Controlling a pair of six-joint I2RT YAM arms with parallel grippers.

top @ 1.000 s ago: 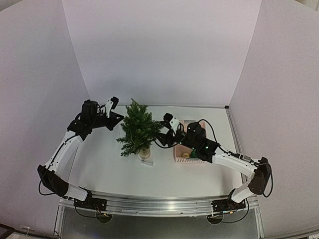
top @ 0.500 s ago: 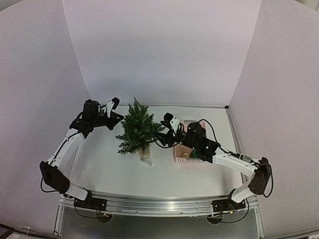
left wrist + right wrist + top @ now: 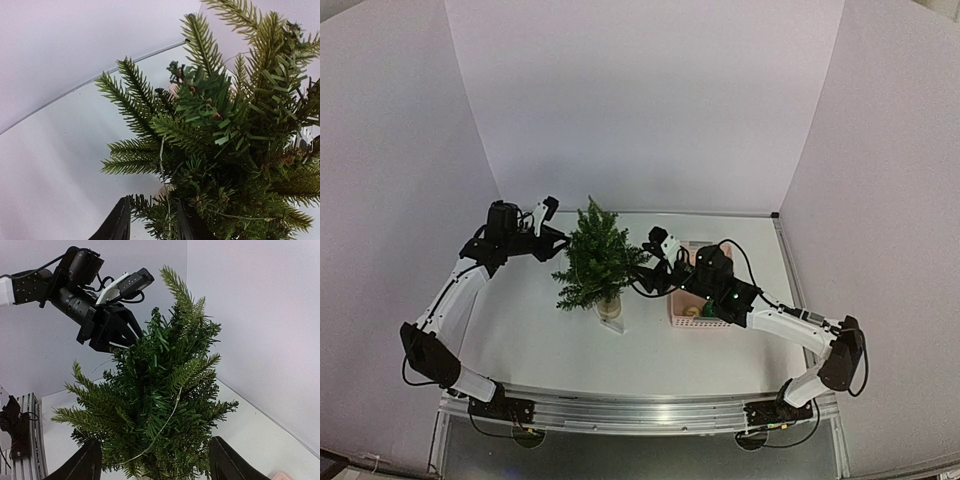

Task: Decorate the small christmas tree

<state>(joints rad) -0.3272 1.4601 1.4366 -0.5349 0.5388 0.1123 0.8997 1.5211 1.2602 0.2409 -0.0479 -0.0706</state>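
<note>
Greenery of the small christmas tree stands upright a little left of the worktop's middle, on a short trunk and a pale base. A thin pale strand hangs loosely through its dark needles. In the right wrist view it runs down from mid-height towards the lower left branches.

The left pincer reaches in from the left and meets the tree's upper branches on the far-left side. In its own wrist view the two dark fingers stand a little apart, with short twigs poking up between them. The jaws look released rather than clenched, and nothing can be seen pinched in them.

The right pincer comes in from the right at the tree's lower half. Its fingers are spread wide, one on either side of the bottom branches. Whether they touch the foliage cannot be told.

A pink basket sits on the worktop just right of the tree, under the right arm's forearm. Something pale and something green lie at its near end, too small to name. Plain white walls close off the worktop on the left, far and right sides.
</note>
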